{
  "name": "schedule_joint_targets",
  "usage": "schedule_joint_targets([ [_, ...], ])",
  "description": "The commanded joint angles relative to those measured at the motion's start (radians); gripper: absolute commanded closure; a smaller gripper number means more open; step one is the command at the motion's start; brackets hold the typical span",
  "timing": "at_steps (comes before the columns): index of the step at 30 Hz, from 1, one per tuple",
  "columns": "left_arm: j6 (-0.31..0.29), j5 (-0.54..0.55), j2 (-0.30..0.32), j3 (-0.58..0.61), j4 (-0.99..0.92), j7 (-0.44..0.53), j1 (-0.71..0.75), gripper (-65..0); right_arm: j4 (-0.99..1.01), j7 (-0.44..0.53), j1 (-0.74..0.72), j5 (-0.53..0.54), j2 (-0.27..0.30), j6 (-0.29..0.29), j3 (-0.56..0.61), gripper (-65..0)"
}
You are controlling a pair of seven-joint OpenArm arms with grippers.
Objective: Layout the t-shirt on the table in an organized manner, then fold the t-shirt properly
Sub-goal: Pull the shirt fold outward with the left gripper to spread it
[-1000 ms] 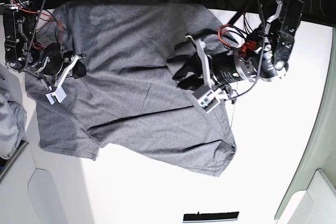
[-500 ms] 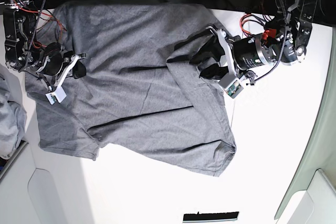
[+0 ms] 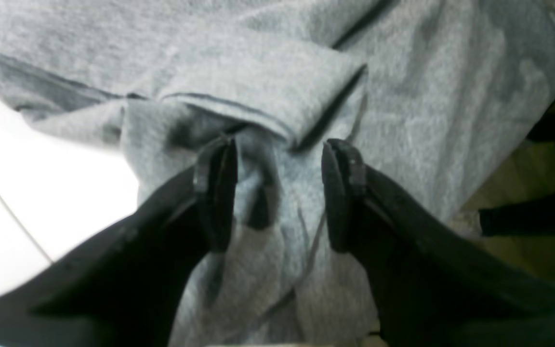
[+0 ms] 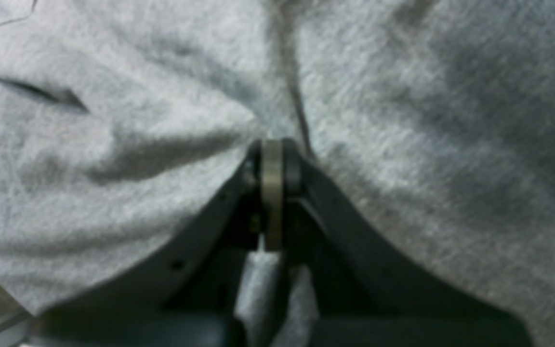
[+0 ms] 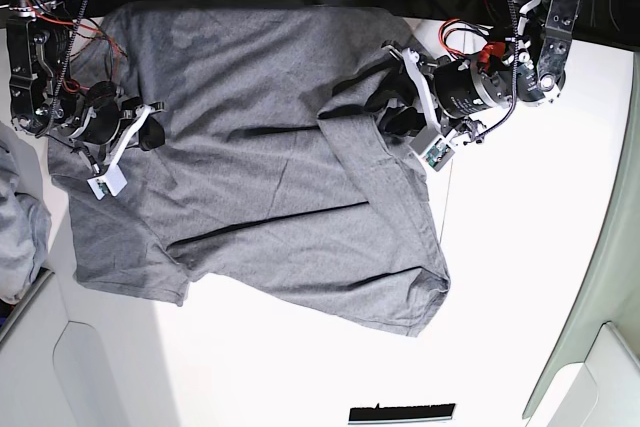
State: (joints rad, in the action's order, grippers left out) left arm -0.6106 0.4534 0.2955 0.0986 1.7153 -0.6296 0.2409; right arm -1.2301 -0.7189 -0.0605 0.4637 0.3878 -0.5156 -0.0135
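Observation:
The heather-grey t-shirt lies spread and wrinkled on the white table, with one flap turned over near its right edge. My left gripper hovers at that edge. In the left wrist view its black fingers stand wide apart, open, over bunched t-shirt cloth with a folded hem just past the tips. My right gripper rests on the shirt's left part. In the right wrist view the right gripper is shut, and creases of the t-shirt run into its tips.
A paler bluish-grey cloth bundle sits at the left edge. White bin rims show at the bottom left and bottom right. A dark bar lies near the front edge. Cables and arm bases crowd the far side.
My left gripper has opened, moved right and come down toward the right edge of the shirt. The right arm has stayed put.

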Motion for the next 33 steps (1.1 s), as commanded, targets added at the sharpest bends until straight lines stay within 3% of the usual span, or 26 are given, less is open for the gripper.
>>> schedule_joint_targets([
  [1,-0.006,0.017,0.0,-0.002,0.015,0.029,-0.008,-31.2,0.005,-0.041,0.001,-0.037,0.008,0.014,0.0,0.0],
  [12,-0.006,-0.044,-0.067,-0.002,-0.037,0.087,-0.023,-30.5,0.005,-0.041,0.0,-0.037,0.008,0.014,0.0,0.0],
  [14,-0.006,-0.069,-0.069,-0.002,-0.057,0.105,-0.034,-23.2,0.005,-0.041,0.001,-0.037,0.008,0.014,0.0,0.0],
  [17,-0.005,-0.097,-0.068,-0.002,-0.091,0.114,-0.059,-0.4,0.005,-0.041,0.0,-0.037,0.008,0.014,0.0,0.0],
  [20,-0.003,-0.106,-0.062,-0.002,-0.1,0.113,-0.074,0.0,0.005,-0.041,0.0,-0.038,0.008,0.014,0.0,0.0],
  [27,-0.004,-0.087,0.079,-0.037,0.043,-0.012,-0.085,0.0,0.005,-0.04,0.001,-0.061,0.009,0.014,0.0,0.0],
  [33,-0.004,-0.123,0.249,-0.113,0.109,-0.018,-0.094,0.0,0.005,-0.041,0.001,-0.064,0.011,0.014,0.0,0.0],
])
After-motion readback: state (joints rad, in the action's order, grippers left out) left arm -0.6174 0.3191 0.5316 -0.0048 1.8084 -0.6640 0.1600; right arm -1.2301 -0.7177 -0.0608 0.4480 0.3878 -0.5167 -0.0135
